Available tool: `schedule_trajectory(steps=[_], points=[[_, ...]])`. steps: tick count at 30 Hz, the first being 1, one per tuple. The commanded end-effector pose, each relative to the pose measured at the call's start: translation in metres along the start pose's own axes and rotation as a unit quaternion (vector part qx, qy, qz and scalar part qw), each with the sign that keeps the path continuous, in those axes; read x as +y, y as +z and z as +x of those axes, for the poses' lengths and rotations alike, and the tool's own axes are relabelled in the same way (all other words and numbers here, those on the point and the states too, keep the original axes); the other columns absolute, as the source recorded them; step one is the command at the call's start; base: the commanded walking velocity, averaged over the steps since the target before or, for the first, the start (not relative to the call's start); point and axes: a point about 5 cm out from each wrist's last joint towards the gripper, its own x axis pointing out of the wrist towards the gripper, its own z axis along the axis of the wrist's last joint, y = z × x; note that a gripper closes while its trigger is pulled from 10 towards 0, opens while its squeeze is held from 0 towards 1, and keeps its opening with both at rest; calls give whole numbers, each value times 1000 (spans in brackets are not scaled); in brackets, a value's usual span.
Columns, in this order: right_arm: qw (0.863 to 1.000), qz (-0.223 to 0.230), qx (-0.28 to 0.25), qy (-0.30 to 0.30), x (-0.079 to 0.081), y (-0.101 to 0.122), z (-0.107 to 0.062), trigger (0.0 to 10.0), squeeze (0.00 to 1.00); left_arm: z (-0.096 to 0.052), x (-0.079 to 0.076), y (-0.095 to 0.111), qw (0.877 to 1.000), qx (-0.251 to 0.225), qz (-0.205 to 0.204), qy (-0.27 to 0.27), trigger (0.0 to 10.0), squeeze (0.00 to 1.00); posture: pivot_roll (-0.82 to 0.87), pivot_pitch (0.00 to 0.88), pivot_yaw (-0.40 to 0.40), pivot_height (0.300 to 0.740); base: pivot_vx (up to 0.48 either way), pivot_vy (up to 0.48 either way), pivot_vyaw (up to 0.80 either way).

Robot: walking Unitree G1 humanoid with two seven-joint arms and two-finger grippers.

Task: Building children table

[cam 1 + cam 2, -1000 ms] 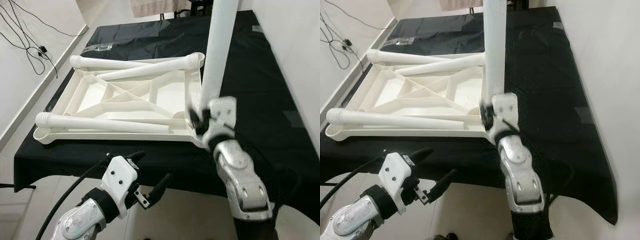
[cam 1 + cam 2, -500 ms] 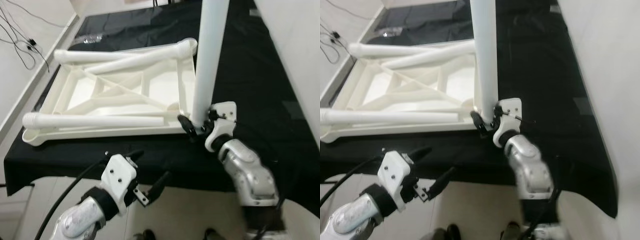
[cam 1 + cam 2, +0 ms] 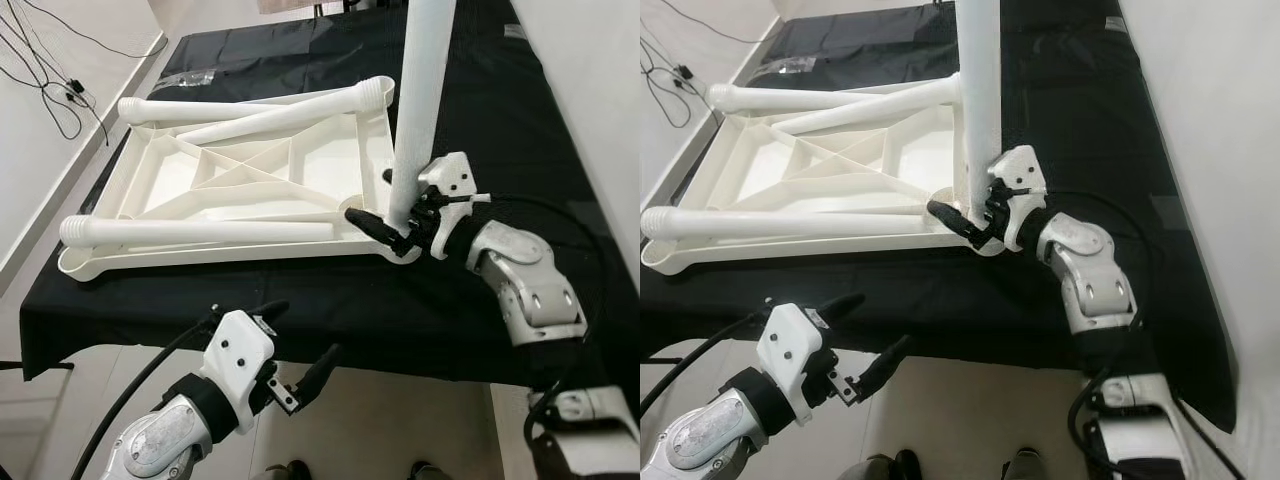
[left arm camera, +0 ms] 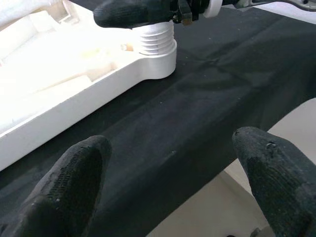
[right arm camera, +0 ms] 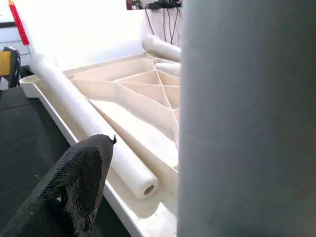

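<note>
Now: right hand (image 3: 400, 222) pinched upright leg (image 3: 420, 100) at tabletop (image 3: 250, 185) corner socket, likely to screw it | left hand (image 3: 295, 350) spread, idle by near table (image 3: 480, 120) edge.

- The upright white plastic table leg (image 3: 418, 110) runs off the picture's edge at 12 o'clock.
- It hides one finger of the right gripper (image 3: 385, 215).
- The black cloth-covered table (image 3: 520, 140) is cut off at 12 o'clock.

Indoor room, white walls (image 3: 60, 150), black-draped table (image 3: 500, 110)
</note>
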Motion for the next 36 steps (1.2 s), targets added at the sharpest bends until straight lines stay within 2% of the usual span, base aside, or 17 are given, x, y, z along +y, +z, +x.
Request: schedule_trajectory(steps=[1, 5, 6, 8, 9, 18, 23, 24, 25, 26, 27, 28, 29, 30, 31, 33, 36], points=[[999, 3, -8, 46, 4, 2, 8, 10000, 0, -1, -2, -3, 1000, 6, -4, -1, 10000, 0, 24, 247, 129, 740, 0, 0, 0], [997, 4, -9, 80, -4, 5, 18, 10000, 0, 0, -3, -4, 1000, 5, -5, -2, 10000, 0, 21, 242, 125, 740, 0, 0, 0], [996, 2, -7, 86, -7, 5, 21, 2078, 0, 1, -3, -4, 1000, 5, -5, -2, 10000, 0, 26, 238, 118, 740, 0, 0, 0], [996, 2, -6, 90, -9, 5, 22, 2078, 0, 1, -3, -4, 1000, 5, -4, -2, 10000, 0, 26, 238, 118, 740, 0, 0, 0], [996, 4, -4, 94, -11, 5, 24, 0, 0, 0, -4, -4, 1000, 4, -4, -1, 10000, 0, 27, 237, 116, 740, 0, 0, 0], [992, 14, 11, 127, -16, 2, 28, 0, 0, 0, -4, -4, 1000, 4, -5, 2, 10000, 0, 27, 237, 113, 740, 0, 0, 0], [991, 8, 70, 109, -12, -22, 16, 0, 0, 0, -5, -4, 1000, 4, -7, 2, 10000, 0, 17, 246, 97, 740, 0, 0, 0], [993, 36, 115, 1, -1, -44, 14, 0, 0, -2, -5, -4, 1000, 5, -8, 3, 10000, 0, 15, 255, 76, 740, 0, 0, 0], [984, 50, 150, -82, 6, -59, 9, 0, 0, -3, -5, -5, 1000, 6, -8, 3, 10000, 0, 15, 255, 76, 740, 0, 0, 0], [984, 50, 150, -82, 6, -59, 9, 0, 0, -3, -5, -5, 1000, 6, -8, 3, 10000, 0, 15, 255, 76, 740, 0, 0, 0], [973, 56, 174, -139, 11, -68, 3, 0, 0, -3, -5, -5, 1000, 6, -8, 3, 10000, 0, 15, 255, 76, 740, 0, 0, 0], [955, 84, 198, -204, 54, -82, -11, 0, 0, -5, -4, -5, 1000, 7, -13, 9, 10000, 0, 41, 267, 92, 740, 0, 0, 0], [941, 107, 206, -247, 79, -84, -26, 0, 0, -6, -2, -5, 1000, 8, -17, 13, 10000, 0, 31, 273, 96, 740, 0, 0, 0], [941, 107, 206, -247, 79, -84, -26, 0, 0, -6, -2, -5, 1000, 8, -17, 13, 10000, 0, 31, 273, 96, 740, 0, 0, 0], [929, 125, 208, -278, 95, -82, -36, 0, 0, -6, -2, -5, 1000, 8, -18, 14, 10000, 0, -5, 262, 110, 740, 0, 0, 0], [923, 134, 208, -294, 102, -80, -42, 0, 0, -6, -2, -5, 1000, 8, -19, 14, 10000, 0, -5, 262, 110, 740, 0, 0, 0], [938, 107, 187, -271, 98, -74, -30, 0, 0, -3, -2, -7, 1000, 7, -19, 8, 10000, 0, -8, 244, 99, 740, 0, 0, 0]])
